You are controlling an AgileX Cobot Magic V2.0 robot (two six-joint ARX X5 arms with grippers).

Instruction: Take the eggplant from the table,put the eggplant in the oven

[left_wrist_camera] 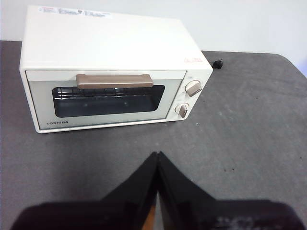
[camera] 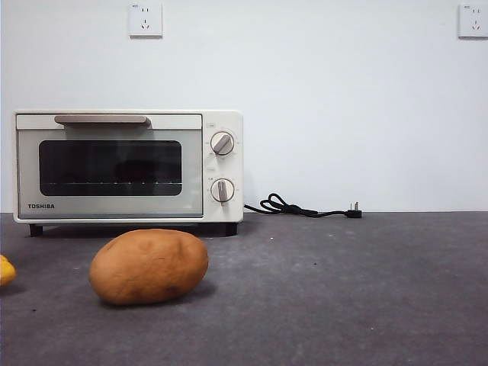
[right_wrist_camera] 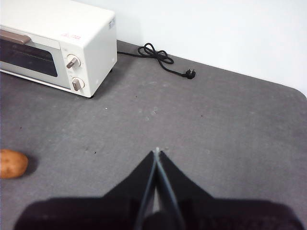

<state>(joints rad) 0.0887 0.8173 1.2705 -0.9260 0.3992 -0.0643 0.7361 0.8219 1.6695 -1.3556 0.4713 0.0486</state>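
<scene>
Front view. Oven point(camera: 128, 168): cream TOSHIBA unit, door shut, grey handle along the top edge, two knobs on its right panel. Potato point(camera: 149, 266): brown-orange, on the tabletop point(camera: 366, 297) at 6 o'clock from the oven door. Yellow object point(camera: 5, 270): sliver at the left edge, too cropped to identify. Power cord point(camera: 305, 208): unplugged, at 3 o'clock from the oven. Eggplant: not visible. No arm visible.

Left wrist view. Left tool point(left_wrist_camera: 157, 154): jaws pressed together, holding nothing, hovering in front of the oven door, the potato partly showing beneath the jaws. Wire rack visible behind the glass. Eggplant: absent.

Right wrist view. Right tool point(right_wrist_camera: 157, 151): jaws closed, empty, above open tabletop; oven at 10 o'clock, potato at 9 o'clock, cord at 12. Eggplant: absent.

Step in hand, as judged: locating the eggplant, possibly beyond the left of all three views. Advice: do not mistake the potato for it; open the jaws before descending; grasp across the eggplant's middle; the shut door needs pulling down by its handle first.
</scene>
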